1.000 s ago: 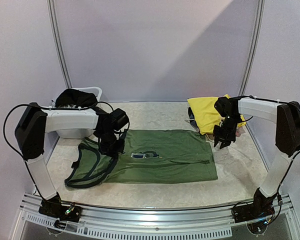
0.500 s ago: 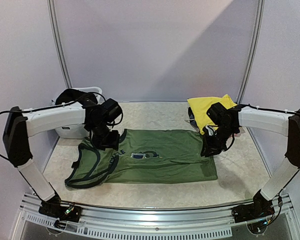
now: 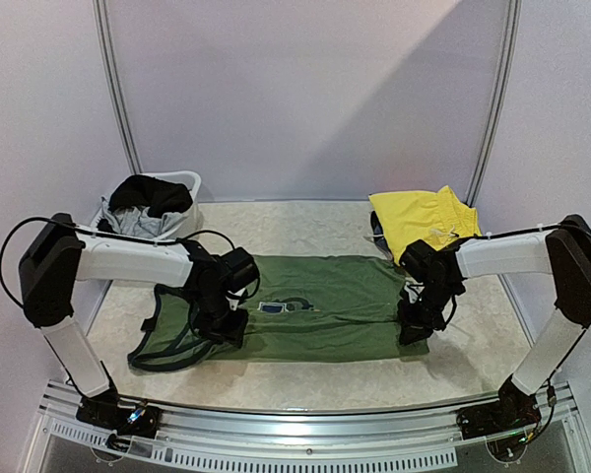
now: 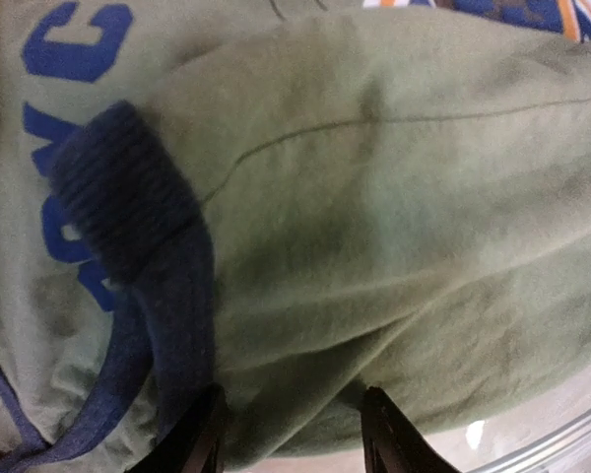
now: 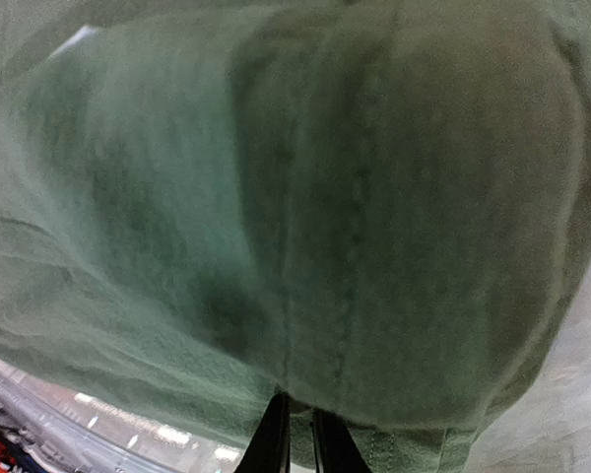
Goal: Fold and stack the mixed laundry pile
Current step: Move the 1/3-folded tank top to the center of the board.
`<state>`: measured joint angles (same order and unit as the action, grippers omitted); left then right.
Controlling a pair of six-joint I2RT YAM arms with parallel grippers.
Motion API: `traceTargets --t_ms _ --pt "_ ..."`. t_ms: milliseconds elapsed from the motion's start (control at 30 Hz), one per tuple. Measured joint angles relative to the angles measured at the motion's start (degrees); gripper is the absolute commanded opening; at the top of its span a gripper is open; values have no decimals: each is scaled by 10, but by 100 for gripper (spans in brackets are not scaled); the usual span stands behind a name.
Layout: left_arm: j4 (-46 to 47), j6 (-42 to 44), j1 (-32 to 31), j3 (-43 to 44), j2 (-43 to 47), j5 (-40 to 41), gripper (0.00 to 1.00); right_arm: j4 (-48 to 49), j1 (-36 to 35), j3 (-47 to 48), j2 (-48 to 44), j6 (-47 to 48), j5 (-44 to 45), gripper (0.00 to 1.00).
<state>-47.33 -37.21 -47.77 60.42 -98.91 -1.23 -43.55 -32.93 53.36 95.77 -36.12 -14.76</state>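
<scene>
Roughly early-to-middle, I am judging: the olive-green T-shirt [image 3: 325, 310] is lying spread on the table [image 3: 305, 222] at centre, chest graphic up, collar end toward 9 o'clock and hem toward 3 o'clock, with no fold showing in its body and the navy-trimmed end sitting rumpled toward 8 o'clock. The left gripper [image 3: 223, 320] is working at that collar end. On its wrist view the jaws are standing apart with a bulge of green cloth and navy ribbing between them, and I cannot tell whether they are biting yet. The right gripper [image 3: 414, 320] is sitting low at the hem's near corner, about 4 o'clock. Its jaws are showing almost together with the hem draped right over them, so I am reading that as a pinch on the shirt. The yellow garment [image 3: 424, 219] is lying at 2 o'clock in a compact shape, possibly the start of the stack, though I cannot confirm a proper fold. A black piece [image 3: 148, 192] and a grey piece [image 3: 133, 222] are waiting in the white tub [image 3: 189, 179] at 10 o'clock. I am counting as remaining: the shirt's folds, its placing on a stack, then both tub pieces.
</scene>
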Motion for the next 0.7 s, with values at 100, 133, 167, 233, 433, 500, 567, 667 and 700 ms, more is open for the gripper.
traceTargets --t_ms 100,133,167,233,433,500,567,667,700 --pt "16 -5 -8 -2 -24 -4 47 10 1 -15 -3 -9 0 9" --pt "18 -6 -12 -2 -27 -3 46 14 1 -19 -5 -11 -1 9" --pt "19 -7 -15 -3 -27 -3 46 18 2 -24 -9 -13 -1 9" --pt "22 -10 -24 -5 -27 3 46 30 3 -38 -20 -19 -2 9" --pt "25 -30 -75 -34 -2 24 45 54 3 -108 -85 -46 -3 10" --pt "27 -41 -103 -53 14 26 44 47 3 -138 -121 -55 -4 10" --pt "32 -57 -131 -73 31 26 44 38 3 -170 -157 -64 -12 10" --pt "43 -86 -170 -102 57 26 44 37 2 -208 -200 -83 -34 10" --pt "47 -94 -179 -110 64 26 44 35 1 -216 -211 -89 -38 10"
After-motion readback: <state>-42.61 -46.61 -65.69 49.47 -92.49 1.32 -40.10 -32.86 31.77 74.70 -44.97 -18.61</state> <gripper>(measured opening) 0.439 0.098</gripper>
